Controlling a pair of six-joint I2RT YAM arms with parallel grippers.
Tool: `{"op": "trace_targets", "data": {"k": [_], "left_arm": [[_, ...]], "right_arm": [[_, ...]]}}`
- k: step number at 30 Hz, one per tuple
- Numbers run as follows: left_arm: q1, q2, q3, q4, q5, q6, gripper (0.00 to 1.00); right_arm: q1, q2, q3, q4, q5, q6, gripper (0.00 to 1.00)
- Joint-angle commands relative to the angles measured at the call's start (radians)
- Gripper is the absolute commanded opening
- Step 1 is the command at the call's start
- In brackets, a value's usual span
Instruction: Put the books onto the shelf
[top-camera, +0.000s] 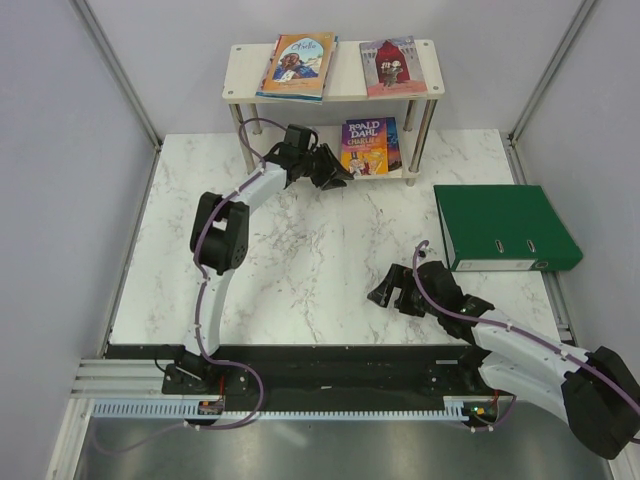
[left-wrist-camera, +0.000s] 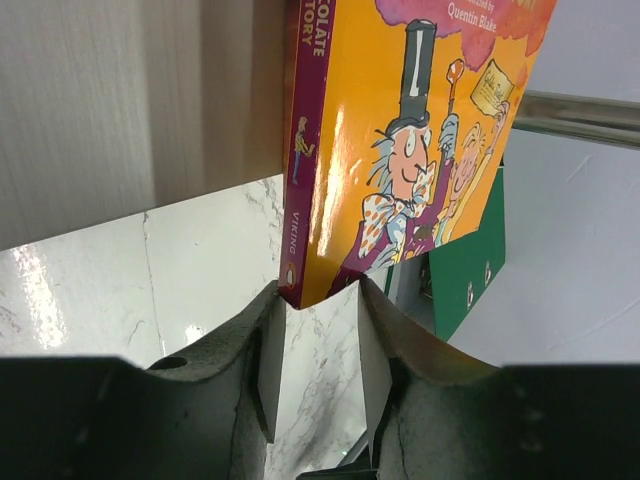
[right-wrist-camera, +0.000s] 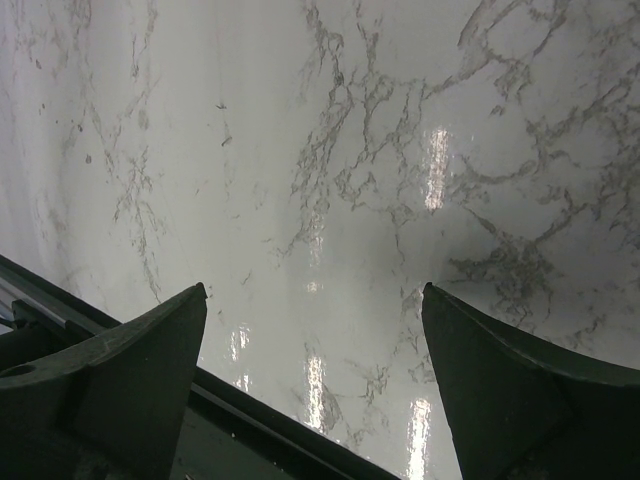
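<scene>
The shelf (top-camera: 243, 78) stands at the back of the marble table. Books lie flat on its top board, an orange one on top of a blue one (top-camera: 298, 66), and a red one (top-camera: 392, 66). The yellow-purple Roald Dahl book (top-camera: 368, 146) lies on the lower board. My left gripper (top-camera: 340, 172) is at that book's near left corner. In the left wrist view the Roald Dahl book's (left-wrist-camera: 400, 150) corner dips between the tips of the left gripper (left-wrist-camera: 322, 290), whose jaws stand partly apart with marble showing between the pads. My right gripper (top-camera: 385, 293) hovers open over bare marble, and the right wrist view shows the right gripper (right-wrist-camera: 315, 290) empty.
A large green ring binder (top-camera: 505, 228) lies flat at the table's right side, close to the right arm; the binder (left-wrist-camera: 470, 260) also shows behind the book. Metal frame posts (top-camera: 120, 70) and grey walls close in the table.
</scene>
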Motion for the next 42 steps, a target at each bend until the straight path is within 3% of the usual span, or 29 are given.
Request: {"op": "trace_targets", "data": {"k": [1,18,38,42], "left_arm": [[0.031,-0.089,-0.008,0.098,-0.052,-0.017,0.39],[0.003,0.04,0.222,0.099,0.034,-0.056,0.39],[0.003,0.112,0.233,0.049,0.063,-0.066,0.44],[0.002,0.092,0.207,0.041,0.076,-0.034,0.62]], "right_arm": [[0.001,0.01,0.013,0.031,0.002,0.004,0.95],[0.001,0.033,0.019,0.06,-0.001,0.006,0.95],[0.001,0.047,0.021,0.061,-0.003,0.007,0.95],[0.001,0.049,0.022,0.061,-0.001,0.006,0.96]]}}
